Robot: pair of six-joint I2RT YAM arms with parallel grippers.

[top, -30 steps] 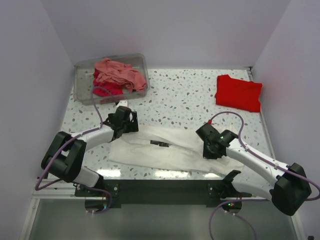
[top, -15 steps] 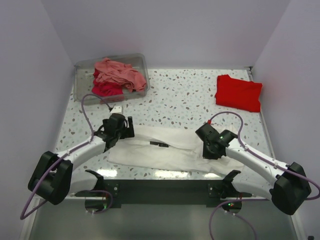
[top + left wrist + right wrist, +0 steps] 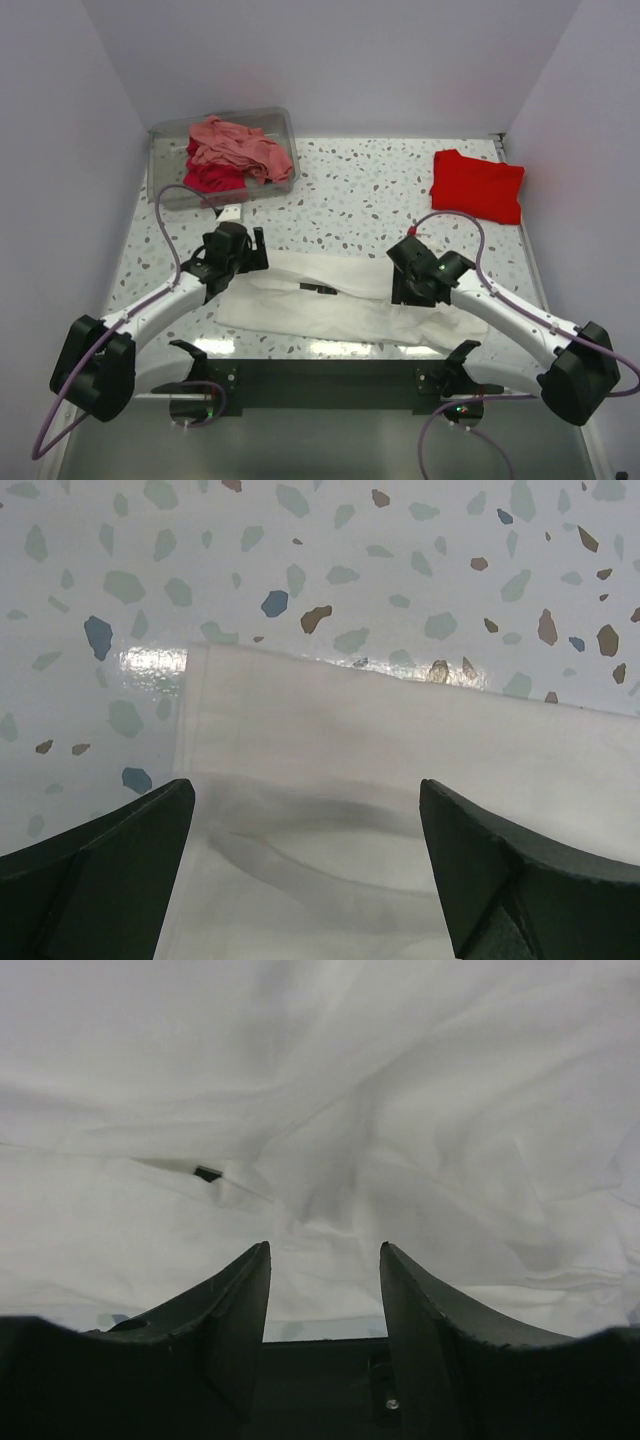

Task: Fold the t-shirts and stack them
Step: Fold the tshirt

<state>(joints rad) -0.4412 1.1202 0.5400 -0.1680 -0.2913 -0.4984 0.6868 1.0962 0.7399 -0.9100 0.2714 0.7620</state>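
A white t-shirt (image 3: 330, 300) lies folded into a long band across the near part of the table. My left gripper (image 3: 258, 250) hovers at its left end, wide open and empty. In the left wrist view the gripper (image 3: 305, 785) frames the white t-shirt's (image 3: 400, 750) corner. My right gripper (image 3: 402, 285) is over the right part of the band. In the right wrist view its jaws (image 3: 325, 1247) stand apart just above the rumpled white t-shirt (image 3: 320, 1080), with nothing between them. A bright red t-shirt (image 3: 478, 185) lies folded at the back right.
A clear plastic bin (image 3: 170, 195) at the back left holds a salmon-pink t-shirt (image 3: 235, 145) on top of a crimson one (image 3: 212, 180). White walls close in the speckled table (image 3: 370, 190) on three sides. A black rail (image 3: 320, 375) runs along the near edge.
My right gripper has gone from shut to open and has shifted slightly back and left. The left arm has swung its elbow outward; its gripper stays open at the shirt's left end.
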